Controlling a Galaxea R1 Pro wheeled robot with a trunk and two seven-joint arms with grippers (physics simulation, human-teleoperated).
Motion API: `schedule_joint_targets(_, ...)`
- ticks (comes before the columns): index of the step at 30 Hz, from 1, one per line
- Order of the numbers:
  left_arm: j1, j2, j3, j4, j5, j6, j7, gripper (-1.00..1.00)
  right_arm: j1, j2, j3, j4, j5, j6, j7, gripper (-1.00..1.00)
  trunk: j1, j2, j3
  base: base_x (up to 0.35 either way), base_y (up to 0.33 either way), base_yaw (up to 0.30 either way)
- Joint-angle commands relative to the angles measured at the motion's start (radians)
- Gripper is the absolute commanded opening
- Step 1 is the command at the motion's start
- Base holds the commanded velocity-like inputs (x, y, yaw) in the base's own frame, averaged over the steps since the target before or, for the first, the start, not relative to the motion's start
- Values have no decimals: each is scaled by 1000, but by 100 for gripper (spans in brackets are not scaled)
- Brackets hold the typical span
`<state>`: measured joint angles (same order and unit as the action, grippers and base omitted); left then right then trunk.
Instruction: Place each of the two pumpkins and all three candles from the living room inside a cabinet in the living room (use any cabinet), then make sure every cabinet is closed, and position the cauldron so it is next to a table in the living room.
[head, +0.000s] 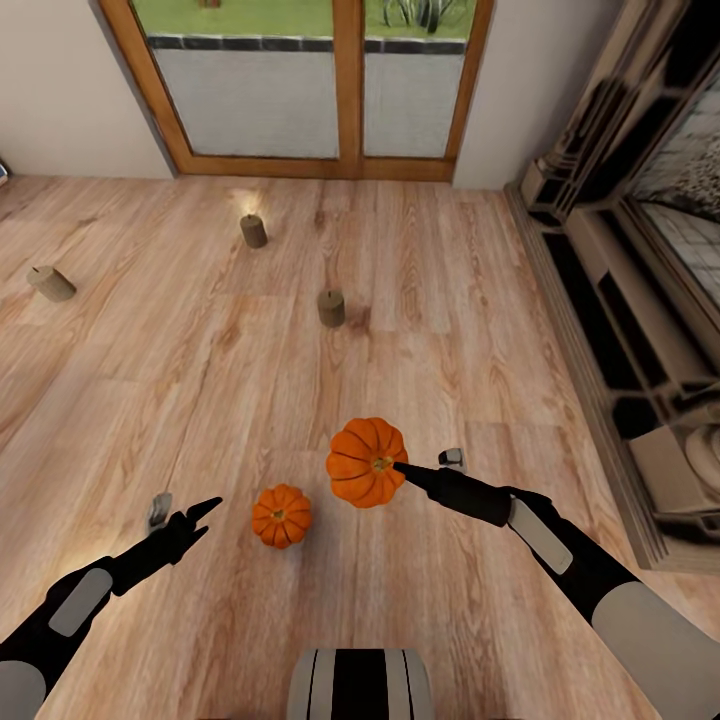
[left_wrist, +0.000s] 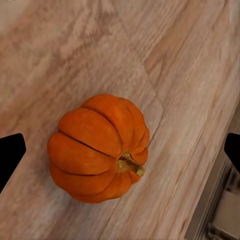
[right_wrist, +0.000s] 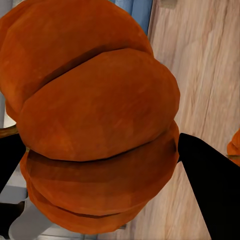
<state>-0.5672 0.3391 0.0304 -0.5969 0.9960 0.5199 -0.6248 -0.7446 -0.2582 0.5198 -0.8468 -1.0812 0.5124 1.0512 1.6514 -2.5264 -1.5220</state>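
- While your right gripper (head: 400, 467) holds the raised pumpkin (head: 366, 462), its jaws are clenched on the fruit; the right wrist view shows dark fingers (right_wrist: 210, 192) pressed against the ribbed orange sides, with the floor well below.
- Your left gripper (head: 190, 517) hangs low over the wooden floor (head: 200, 380) with jaws released and nothing between them; in the left wrist view the two fingertips (left_wrist: 10, 155) stand far apart on either side of the second pumpkin (left_wrist: 98, 148), which rests on the boards, stem toward the camera.
- That second pumpkin lies just beside the left gripper in the head view, between the two arms and near the robot's trunk.
- Farther out, three candles wait on the floor: one (head: 331, 307) ahead in the middle, one (head: 253, 231) nearer the glass doors (head: 300, 90), and one (head: 50, 283) far to the left, standing upright.
- Along the right wall runs the long beige cabinet (head: 610, 330); whether its fronts are open or shut cannot be told from this angle.
- Step in hand, by judgement: the first pumpkin is lifted, none yet stowed.
- Next move: either lower the left jaws around the floor pumpkin, or turn right and carry your load to the cabinet, whose front must be open to receive it.
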Motion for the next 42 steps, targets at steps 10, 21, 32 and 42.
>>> schedule_joint_targets(10,0,-3,0,0,0,-20,36,100,-1,-1,1,0,-11,9,-1,-100,0,0,-1,4,-48,0)
schedule_joint_targets(21,0,-15,-16,2,-7,-78,117,100,-1,-1,1,0,-11,9,-1,-100,3,-2,-31,0,-1,0)
schedule_joint_targets(32,0,-15,-110,-8,-7,-98,106,100,-1,-1,3,0,-11,10,-2,-100,8,-4,-70,0,0,0)
schedule_joint_targets(42,0,-14,-156,-12,-7,-123,101,100,-1,0,3,0,-11,10,-4,-100,9,-5,-78,0,0,0)
